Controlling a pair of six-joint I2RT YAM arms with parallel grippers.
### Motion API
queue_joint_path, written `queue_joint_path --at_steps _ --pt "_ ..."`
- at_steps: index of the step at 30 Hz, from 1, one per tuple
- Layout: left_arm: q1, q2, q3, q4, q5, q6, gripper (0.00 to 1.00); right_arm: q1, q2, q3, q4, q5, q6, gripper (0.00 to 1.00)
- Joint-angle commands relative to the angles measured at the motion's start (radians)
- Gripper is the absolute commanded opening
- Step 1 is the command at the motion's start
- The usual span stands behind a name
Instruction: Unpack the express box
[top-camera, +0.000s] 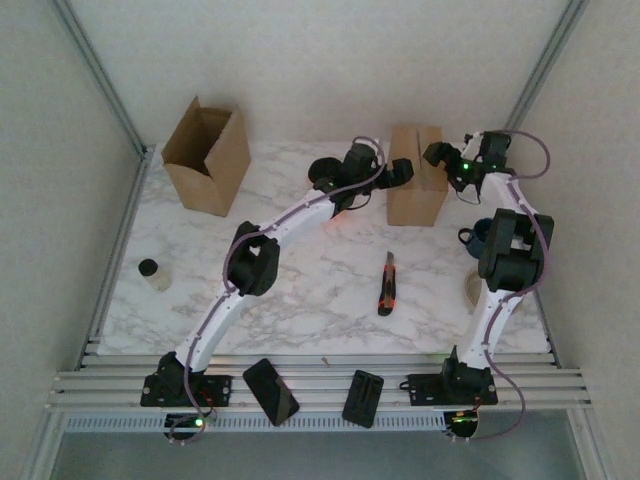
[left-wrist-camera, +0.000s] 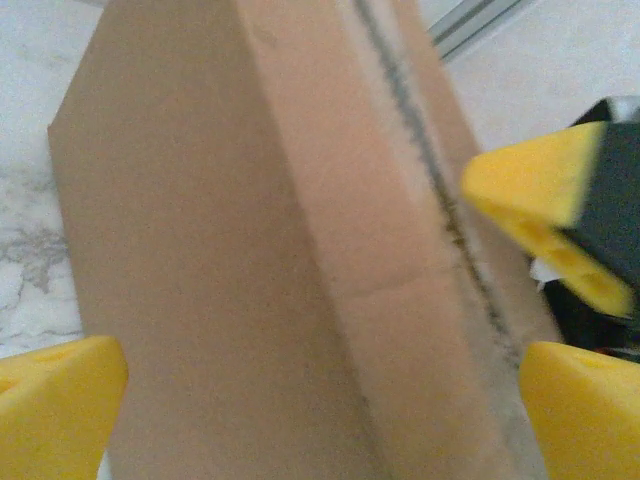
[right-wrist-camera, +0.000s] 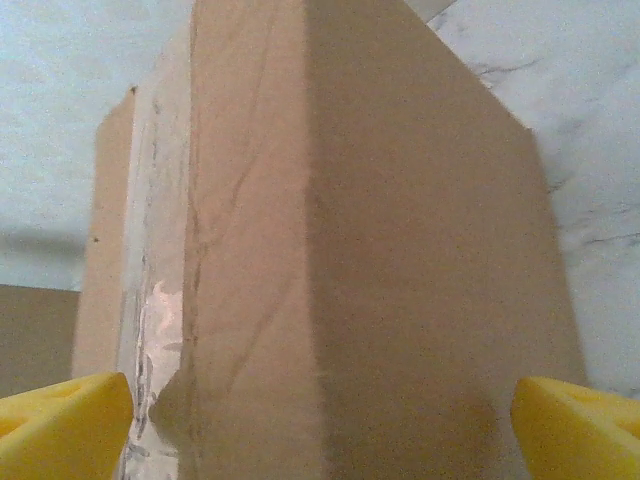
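as left pincer (left-wrist-camera: 320, 410) straddles express box (top-camera: 417, 195), tape (right-wrist-camera: 150, 320) glints.

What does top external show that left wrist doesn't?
Top external adds the open box at far left, the knife, a small jar and a blue cup. Left wrist adds a close look at the dark seam running along the closed box, with the left hand's open yellow fingers either side. Both share that closed box on the marble table.
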Motion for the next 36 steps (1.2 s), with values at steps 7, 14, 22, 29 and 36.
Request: queue_joint_path --at_steps 7,14,22,29,36 --pt "0.023 0.068 0.064 0.079 0.009 -0.062 1.0 0.064 -0.04 -0.177 0.128 -0.051 0.076 0.96" --pt "0.006 0.078 0.064 0.118 0.123 -0.065 1.0 0.108 -0.12 -0.284 0.21 -0.03 0.129 0.94" --pt "-0.05 0.029 0.058 0.062 0.177 0.015 1.0 0.18 -0.296 -0.351 0.223 0.022 0.163 0.92" --pt "-0.082 -0.062 0.047 -0.016 0.168 0.055 0.99 0.246 -0.438 -0.366 0.178 0.067 0.171 0.92" --pt "-0.132 -0.216 -0.05 -0.045 0.129 0.113 0.99 0.308 -0.528 -0.372 0.12 0.119 0.173 0.92"
